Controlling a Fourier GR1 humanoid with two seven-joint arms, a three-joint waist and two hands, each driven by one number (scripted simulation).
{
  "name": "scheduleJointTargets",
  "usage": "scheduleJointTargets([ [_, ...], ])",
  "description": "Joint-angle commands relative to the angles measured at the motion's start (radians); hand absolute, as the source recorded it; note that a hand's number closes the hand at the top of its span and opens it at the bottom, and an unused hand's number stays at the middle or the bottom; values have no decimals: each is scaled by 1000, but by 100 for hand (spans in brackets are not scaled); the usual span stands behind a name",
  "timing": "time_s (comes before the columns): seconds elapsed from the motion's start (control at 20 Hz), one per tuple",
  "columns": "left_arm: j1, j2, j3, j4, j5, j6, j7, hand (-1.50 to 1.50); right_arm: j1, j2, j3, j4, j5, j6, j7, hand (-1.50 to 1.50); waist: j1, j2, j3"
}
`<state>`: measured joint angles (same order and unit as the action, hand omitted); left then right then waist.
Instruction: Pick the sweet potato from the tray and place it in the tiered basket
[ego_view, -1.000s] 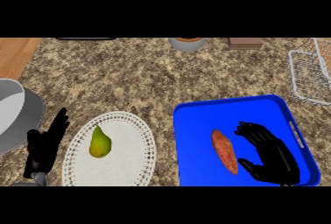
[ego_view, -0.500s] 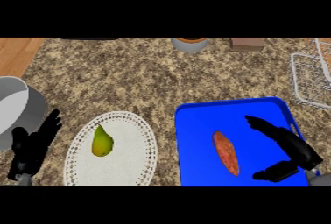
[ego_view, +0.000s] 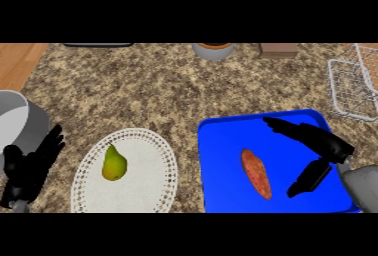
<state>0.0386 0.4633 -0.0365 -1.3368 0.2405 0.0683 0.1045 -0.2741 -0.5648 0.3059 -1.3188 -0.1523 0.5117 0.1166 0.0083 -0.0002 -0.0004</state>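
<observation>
Counter (ego_view: 184, 90) surface, speckled brown stone, fills the head view. Nearest the lower edge, the blue tray (ego_view: 221, 150) sits at the right, its raised rim bounding the sweet potato (ego_view: 256, 173), which lies lengthwise at the tray's middle. The right hand (ego_view: 323, 147) is over the tray's right half, spread wide: the fingers (ego_view: 291, 128) extend straight toward the tray's far edge and the thumb (ego_view: 308, 178) points toward the near edge. The hand holds nothing and stands apart from the sweet potato, with bare blue tray between them. Left of the tray, just beside it, a white plate (ego_view: 148, 180) carries a pear (ego_view: 113, 163). The left hand (ego_view: 29, 167) rests open at the left edge, fingers up, beside a grey pot (ego_view: 18, 120). Beyond the tray lies open counter. At the far right edge stands the wire tiered basket (ego_view: 354, 87), well apart from the sweet potato.
</observation>
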Motion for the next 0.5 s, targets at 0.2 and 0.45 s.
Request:
scheduleJointTargets([
  [0.2,10,4,32,7,-24,-46,-2,0,-50,24,19,-22,-21,149,232,-150,-5,-1,0],
  [0.45,45,-30,56,-43,-47,-36,-1,0,-36,40,-20,-8,79,154,253,-150,-4,0,1],
])
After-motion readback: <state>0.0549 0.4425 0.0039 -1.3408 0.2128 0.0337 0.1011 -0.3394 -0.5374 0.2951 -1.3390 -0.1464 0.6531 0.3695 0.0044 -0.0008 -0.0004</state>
